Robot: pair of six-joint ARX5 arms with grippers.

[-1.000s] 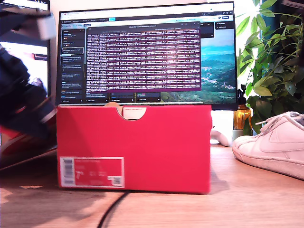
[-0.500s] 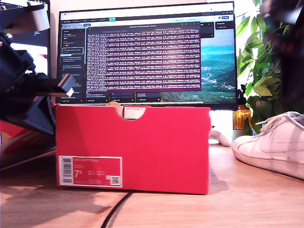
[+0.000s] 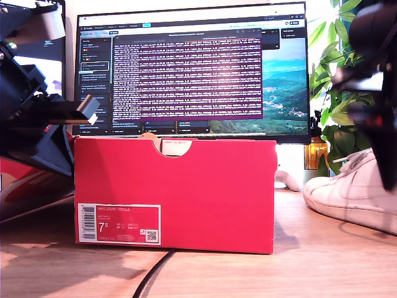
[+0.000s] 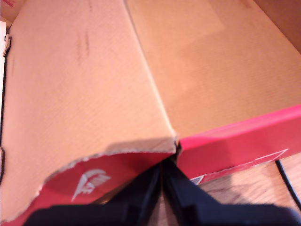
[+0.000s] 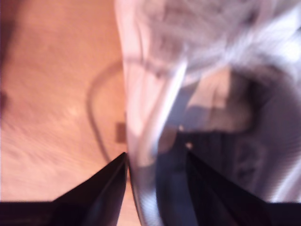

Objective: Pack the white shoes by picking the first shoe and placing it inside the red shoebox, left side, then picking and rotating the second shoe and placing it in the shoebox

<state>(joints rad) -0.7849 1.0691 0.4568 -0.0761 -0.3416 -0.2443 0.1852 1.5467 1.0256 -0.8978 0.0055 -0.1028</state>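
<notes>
The red shoebox point(image 3: 186, 186) stands open in the middle of the wooden table, its lid point(image 3: 31, 186) folded back at the exterior view's left. My first gripper point(image 3: 87, 113) point(image 4: 162, 172) hovers shut at the corner where lid point(image 4: 80, 84) and box wall point(image 4: 235, 141) meet; the bare brown box floor shows beyond it. A white shoe point(image 3: 347, 198) lies at the exterior view's right. My second gripper point(image 3: 386, 171) point(image 5: 157, 162) is down on that shoe point(image 5: 155, 61), open, its jaws straddling the collar wall. The picture there is blurred.
A large monitor point(image 3: 192, 68) stands behind the box, and a leafy plant point(image 3: 347, 81) behind the shoe. A black cable point(image 3: 152, 276) runs from under the box toward the table's front edge. An amber bottle point(image 3: 315, 154) and a small white object point(image 3: 286, 180) sit between box and shoe.
My second arm has come down at the exterior view's right onto the shoe. My first arm swung in beside the box's upper corner and now holds still. The box shifted slightly.
</notes>
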